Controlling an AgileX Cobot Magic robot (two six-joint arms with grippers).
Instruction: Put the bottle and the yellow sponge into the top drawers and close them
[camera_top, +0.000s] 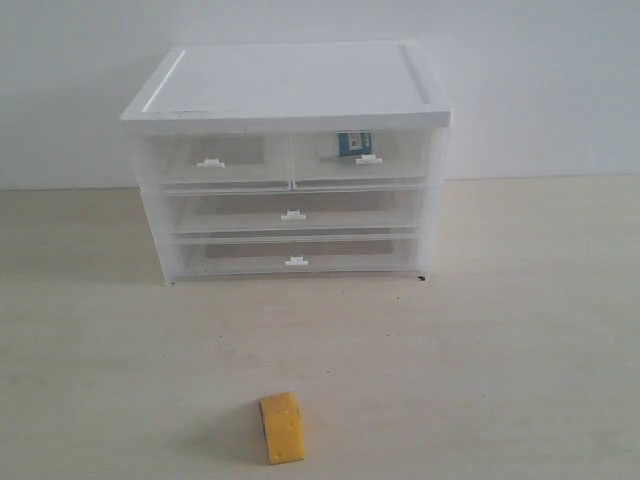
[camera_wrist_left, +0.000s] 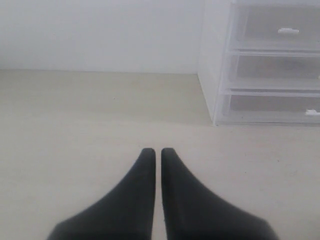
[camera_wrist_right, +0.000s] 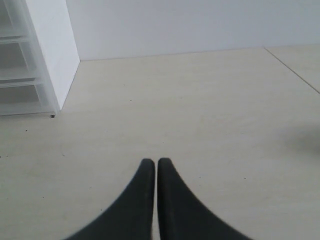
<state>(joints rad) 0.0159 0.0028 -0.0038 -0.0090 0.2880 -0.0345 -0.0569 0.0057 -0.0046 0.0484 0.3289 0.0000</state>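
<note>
The left gripper (camera_wrist_left: 157, 152) and right gripper (camera_wrist_right: 152, 162) each hang above the pale table (camera_top: 520, 340), fingers pressed together and empty. One yellow sponge (camera_top: 282, 427) lies in the foreground, its long axis running roughly toward the single white cabinet (camera_top: 290, 90) well behind it. Of the cabinet's four drawers, the two top drawers (camera_top: 228, 160) sit flush. One bottle (camera_top: 354, 143) shows dimly inside the right-hand one, its orientation unclear.

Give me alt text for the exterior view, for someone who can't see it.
A white drawer unit stands on a pale table, every drawer shut, the bottle visible inside the top right drawer. The yellow sponge lies apart in front.
</note>
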